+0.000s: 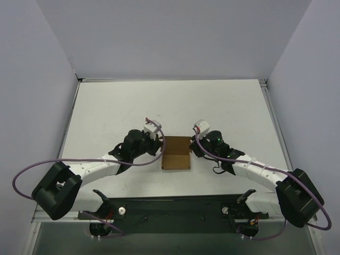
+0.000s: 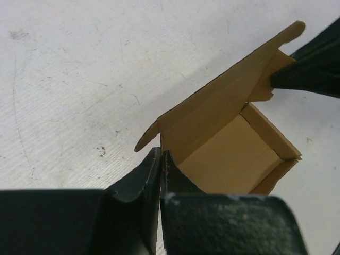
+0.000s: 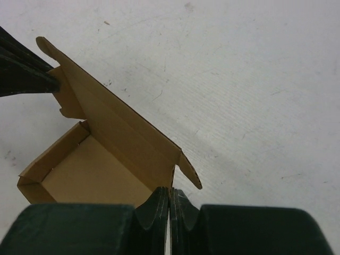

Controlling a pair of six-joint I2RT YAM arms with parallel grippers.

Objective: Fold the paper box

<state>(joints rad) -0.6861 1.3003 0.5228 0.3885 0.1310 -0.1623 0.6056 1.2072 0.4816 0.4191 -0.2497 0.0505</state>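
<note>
Paper box location: the paper box (image 1: pixel 176 154) sits on the white worktop (image 1: pixel 106 106) at the centre of the top view, between the two claws. I see its tray formed, with side walls up, and its lid panel raised at a slant above the tray (image 2: pixel 228 154).

Left claw: the left claw (image 2: pixel 160 156) is at the lower centre of its wrist view. I see its fingers pressed almost together where the lid's near end and small tab meet the tips. I judge that it pinches the thin card there.

Right claw: the right claw (image 3: pixel 170 194) is at the bottom centre of its wrist view, also nearly closed. The opposite end of the lid (image 3: pixel 127 138) runs into its tips, so I judge it gripped.

Step in hand: I judge the lid is being swung over the tray for tucking.

Risk, uneven travel: if one claw leads, the lid twists and may crease off its score line.

Risk, tray shift: nothing pins the tray, so a downward pull may drag or tip it.

Risk, tabs: the end tabs may catch on top of the side walls and buckle instead of entering.

Risk, grip: card this thin may slide out of the tips.
</note>
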